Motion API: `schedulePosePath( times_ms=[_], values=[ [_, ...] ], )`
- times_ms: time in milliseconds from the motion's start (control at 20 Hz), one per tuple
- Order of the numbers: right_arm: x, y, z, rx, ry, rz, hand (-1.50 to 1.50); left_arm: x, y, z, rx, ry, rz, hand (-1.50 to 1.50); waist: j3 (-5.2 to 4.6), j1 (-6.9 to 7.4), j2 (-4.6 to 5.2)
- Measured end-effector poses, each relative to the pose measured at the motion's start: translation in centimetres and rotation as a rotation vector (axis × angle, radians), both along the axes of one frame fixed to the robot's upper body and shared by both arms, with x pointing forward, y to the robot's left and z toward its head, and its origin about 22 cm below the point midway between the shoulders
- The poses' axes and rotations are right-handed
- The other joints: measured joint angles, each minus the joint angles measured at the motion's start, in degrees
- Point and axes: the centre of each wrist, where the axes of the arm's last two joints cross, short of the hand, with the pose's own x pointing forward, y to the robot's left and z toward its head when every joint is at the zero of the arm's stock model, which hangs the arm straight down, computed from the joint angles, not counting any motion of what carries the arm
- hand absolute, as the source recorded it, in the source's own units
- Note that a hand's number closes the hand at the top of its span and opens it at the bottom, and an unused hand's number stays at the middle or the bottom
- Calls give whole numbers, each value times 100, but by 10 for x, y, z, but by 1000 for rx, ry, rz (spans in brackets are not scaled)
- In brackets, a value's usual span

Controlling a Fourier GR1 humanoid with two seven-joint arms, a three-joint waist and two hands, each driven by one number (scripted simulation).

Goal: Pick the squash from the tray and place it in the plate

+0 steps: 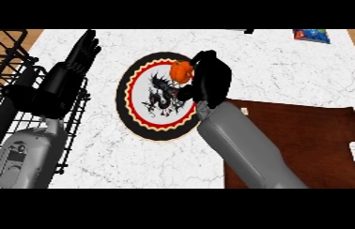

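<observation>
An orange squash (181, 71) shows above the upper right part of a round plate (139, 113) with a black rim, red-yellow zigzag ring and a black dragon picture. My right hand (209, 78) is curled round the squash from the right and hides only its right side. The dark brown tray (305, 143) lies at the right, partly under my right forearm. My left hand (78, 59) stands at the left with straight fingers pointing up, holding nothing.
A black wire rack (21, 82) stands along the counter's left edge, behind my left arm. A blue-green packet (312, 34) lies at the far right corner. White marble counter (277, 68) surrounds the plate.
</observation>
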Motion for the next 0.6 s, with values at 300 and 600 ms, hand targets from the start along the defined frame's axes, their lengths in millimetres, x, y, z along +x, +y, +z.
schedulePosePath(
  times_ms=[300,600],
  values=[
    [17,0,-5,141,-84,-7,-150,4,-3,2,-2,-7,-9,0,3,63,26],
    [26,3,-1,283,-253,-62,-150,4,-3,1,1,-1,-6,0,1,32,-8]
  ],
)
